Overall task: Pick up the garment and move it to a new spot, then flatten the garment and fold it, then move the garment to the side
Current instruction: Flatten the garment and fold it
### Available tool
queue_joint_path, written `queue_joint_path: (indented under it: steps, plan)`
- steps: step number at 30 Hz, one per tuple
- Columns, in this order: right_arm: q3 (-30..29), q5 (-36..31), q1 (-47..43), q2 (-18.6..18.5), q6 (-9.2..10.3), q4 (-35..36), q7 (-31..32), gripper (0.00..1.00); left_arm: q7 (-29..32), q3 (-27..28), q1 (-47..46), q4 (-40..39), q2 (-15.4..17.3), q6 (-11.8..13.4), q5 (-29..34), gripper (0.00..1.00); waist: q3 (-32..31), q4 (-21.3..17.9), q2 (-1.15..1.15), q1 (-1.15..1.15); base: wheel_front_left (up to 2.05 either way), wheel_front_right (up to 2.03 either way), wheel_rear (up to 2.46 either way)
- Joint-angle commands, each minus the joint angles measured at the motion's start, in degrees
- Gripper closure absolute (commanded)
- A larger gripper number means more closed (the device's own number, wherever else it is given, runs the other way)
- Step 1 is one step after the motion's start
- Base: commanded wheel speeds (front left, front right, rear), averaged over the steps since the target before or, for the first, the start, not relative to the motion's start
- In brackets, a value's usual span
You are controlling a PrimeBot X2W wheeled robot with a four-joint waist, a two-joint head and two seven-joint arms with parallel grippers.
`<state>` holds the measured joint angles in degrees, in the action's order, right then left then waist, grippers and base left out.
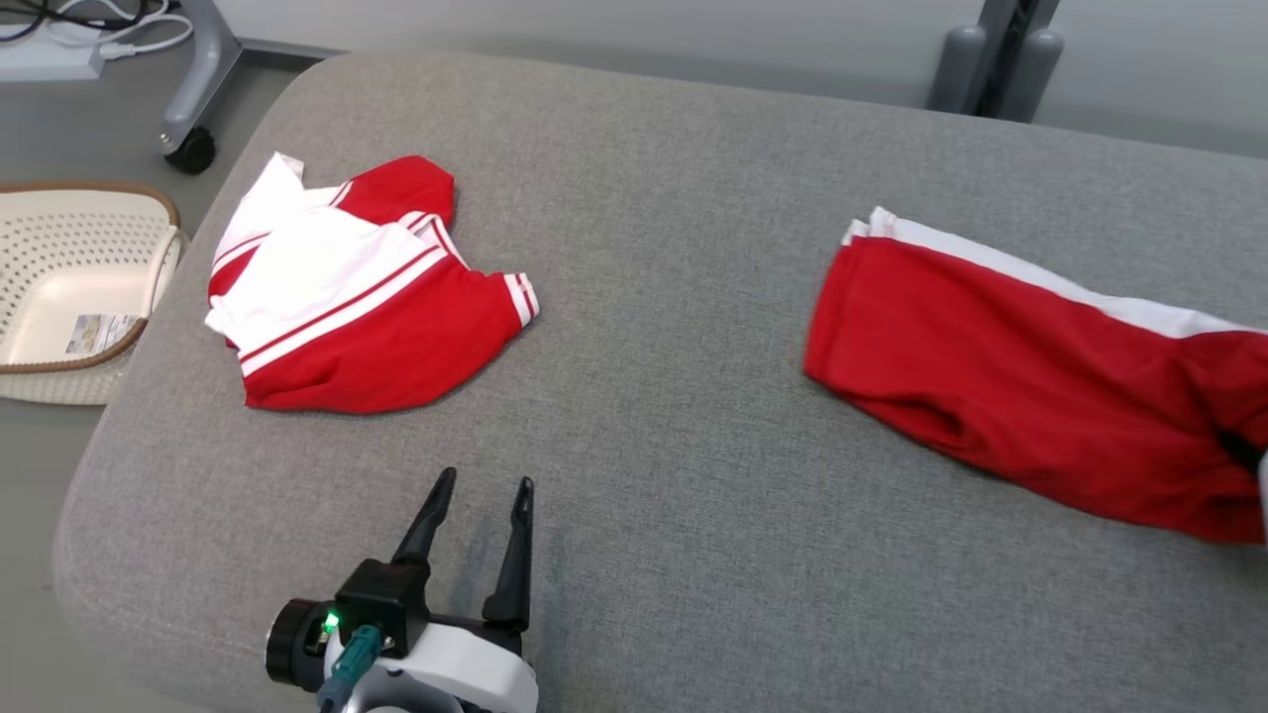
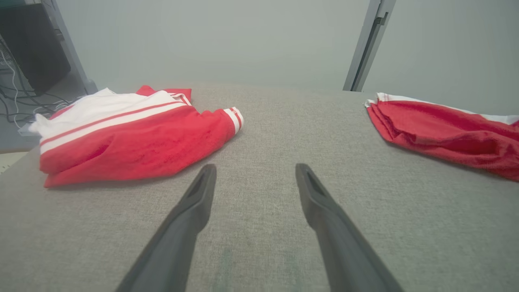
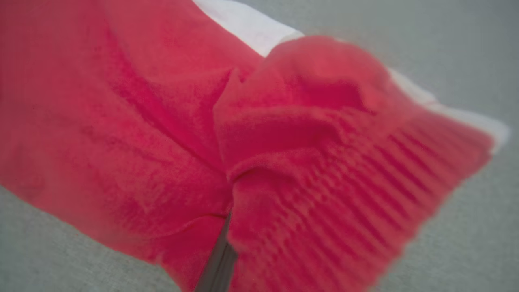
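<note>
A red garment (image 1: 1030,376) with a white side stripe lies stretched along the right of the grey padded table (image 1: 674,248). Its ribbed waistband end is bunched at the view's right edge. My right gripper (image 1: 1243,451) is shut on that bunched end. In the right wrist view the red cloth (image 3: 284,134) wraps around one dark finger (image 3: 219,263); the fingertips are hidden in the folds. My left gripper (image 1: 480,485) rests open near the table's front, nothing between its fingers (image 2: 194,202). The garment (image 2: 446,129) also shows to its right.
A folded red and white shirt (image 1: 347,297) lies at the table's left, also in the left wrist view (image 2: 129,134). Off the left edge stands a cream perforated basket (image 1: 59,297) on the floor. A wheeled stand leg (image 1: 193,149) and a grey post (image 1: 1001,59) stand behind.
</note>
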<state>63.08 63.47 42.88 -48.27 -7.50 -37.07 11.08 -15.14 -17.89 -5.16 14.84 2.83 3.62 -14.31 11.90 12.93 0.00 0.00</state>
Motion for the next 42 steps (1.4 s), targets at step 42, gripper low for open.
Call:
queue_joint_path:
  steps: [42]
  plan:
    - [10.33, -11.47, 15.53, 1.89, 0.00, -3.18, 14.56, 1.00, 0.03, -5.87, -1.13, 1.46, 0.20, 1.77, -4.87, 0.00, -0.83, -0.02, 0.00, 0.00, 0.00, 0.00, 0.00]
